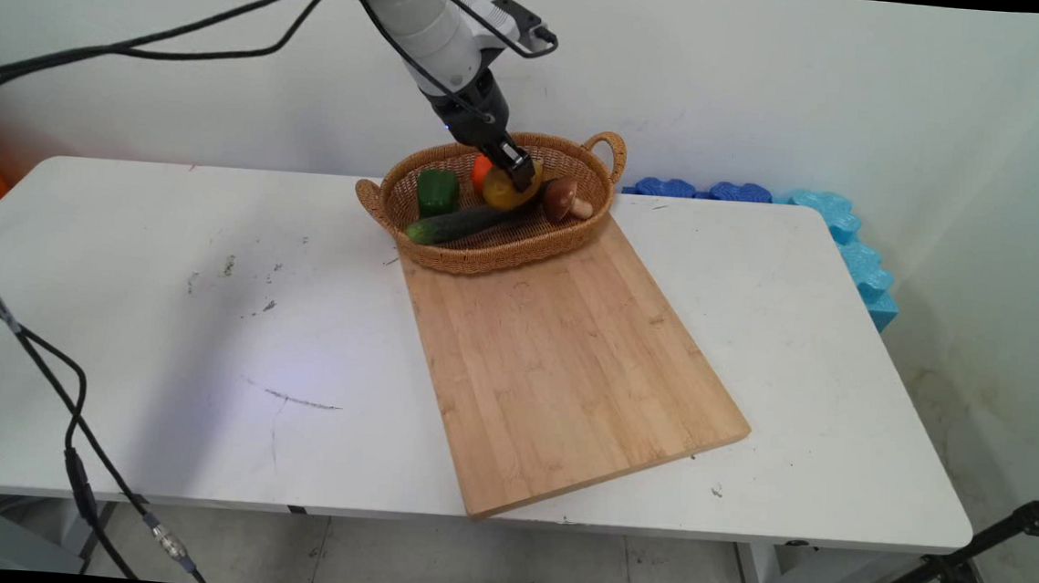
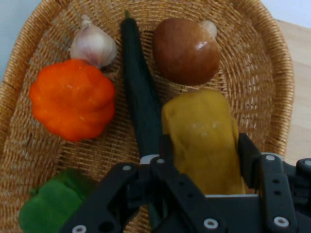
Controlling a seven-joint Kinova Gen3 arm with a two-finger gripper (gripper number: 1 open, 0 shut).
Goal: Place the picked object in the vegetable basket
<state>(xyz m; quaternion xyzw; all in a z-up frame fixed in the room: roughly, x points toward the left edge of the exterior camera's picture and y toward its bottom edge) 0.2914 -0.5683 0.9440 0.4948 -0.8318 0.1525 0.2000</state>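
My gripper reaches down into a woven wicker basket and is shut on a yellow potato; one finger presses each side of it. Beside the potato lies a dark green cucumber. A brown mushroom sits to the right of the potato. An orange pumpkin, a garlic bulb and a green pepper also lie in the basket.
A bamboo cutting board lies on the white table, touching the basket's near side. Blue foam blocks line the table's back right edge. Black cables hang at the left.
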